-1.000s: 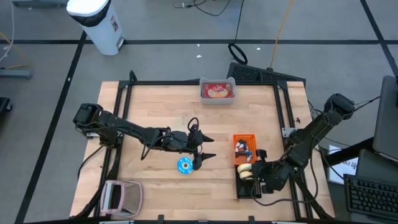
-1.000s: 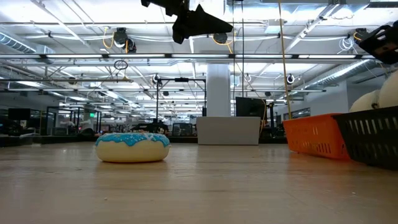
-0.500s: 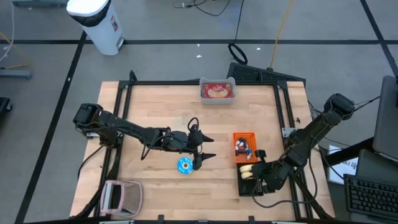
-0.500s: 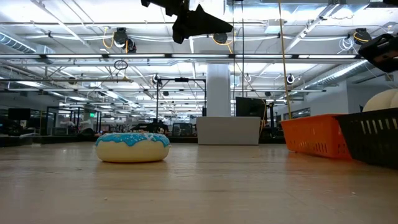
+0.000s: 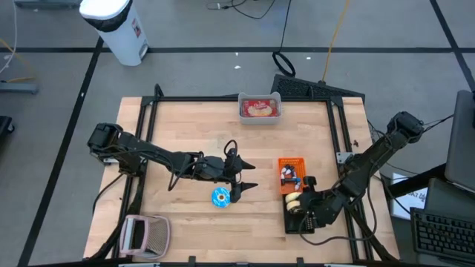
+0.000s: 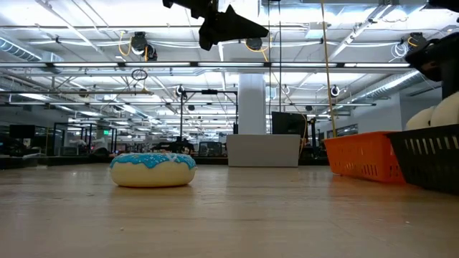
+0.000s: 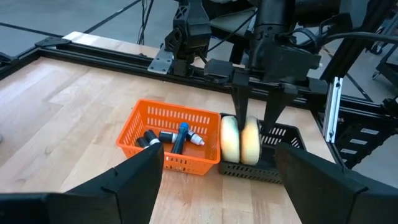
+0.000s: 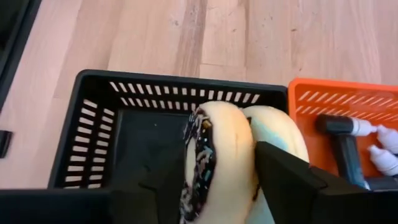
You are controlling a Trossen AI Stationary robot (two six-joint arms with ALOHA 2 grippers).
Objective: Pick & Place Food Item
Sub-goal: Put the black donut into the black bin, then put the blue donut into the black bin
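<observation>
Seemingly free, the right tool (image 8: 217,180) straddles a donut (image 8: 219,155) inside the black basket's (image 8: 93,124) rim, fingers spread.

Blue-iced donut (image 5: 220,197) flat on table

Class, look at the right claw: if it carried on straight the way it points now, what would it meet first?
The right claw points down into the black basket, straddling the chocolate-sprinkled donut standing on edge there. It would probably meet that donut first, then the basket floor.
</observation>
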